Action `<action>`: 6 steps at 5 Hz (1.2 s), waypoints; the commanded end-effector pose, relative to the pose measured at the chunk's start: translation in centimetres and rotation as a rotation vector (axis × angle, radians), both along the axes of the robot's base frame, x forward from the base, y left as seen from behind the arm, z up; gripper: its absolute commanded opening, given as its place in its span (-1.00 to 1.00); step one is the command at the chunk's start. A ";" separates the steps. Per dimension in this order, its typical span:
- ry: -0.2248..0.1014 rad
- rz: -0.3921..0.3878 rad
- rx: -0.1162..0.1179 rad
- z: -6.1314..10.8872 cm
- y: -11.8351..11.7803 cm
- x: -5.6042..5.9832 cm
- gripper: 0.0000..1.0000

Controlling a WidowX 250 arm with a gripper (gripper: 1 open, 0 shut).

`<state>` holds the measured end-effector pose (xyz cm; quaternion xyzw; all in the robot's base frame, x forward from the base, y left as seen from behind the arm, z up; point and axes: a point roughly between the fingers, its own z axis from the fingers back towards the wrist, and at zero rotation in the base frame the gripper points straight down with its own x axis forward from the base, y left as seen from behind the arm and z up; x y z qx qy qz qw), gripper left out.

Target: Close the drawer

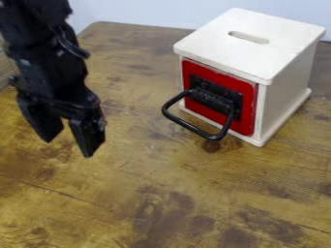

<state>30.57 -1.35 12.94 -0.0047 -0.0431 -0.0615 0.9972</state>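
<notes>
Near the counter's (155, 213) back-right corner, the drawer (239, 108) faces the open, empty gripper (70, 136), presumably for pushing.

table (142, 203): brown wood, darker grain patches | wall (142, 10): pale, beyond table's far edge

No text, label, brand, number or sign can be read anywhere in the camera view.
</notes>
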 end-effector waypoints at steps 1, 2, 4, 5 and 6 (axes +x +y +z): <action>-0.084 -0.050 -0.003 1.3 0.4 1.4 1.00; -0.079 -0.089 -0.005 1.1 0.6 1.7 1.00; -0.081 0.023 0.009 1.7 2.6 0.2 1.00; -0.076 0.029 0.007 0.7 2.4 0.3 1.00; -0.062 0.026 0.004 -0.2 2.3 0.6 1.00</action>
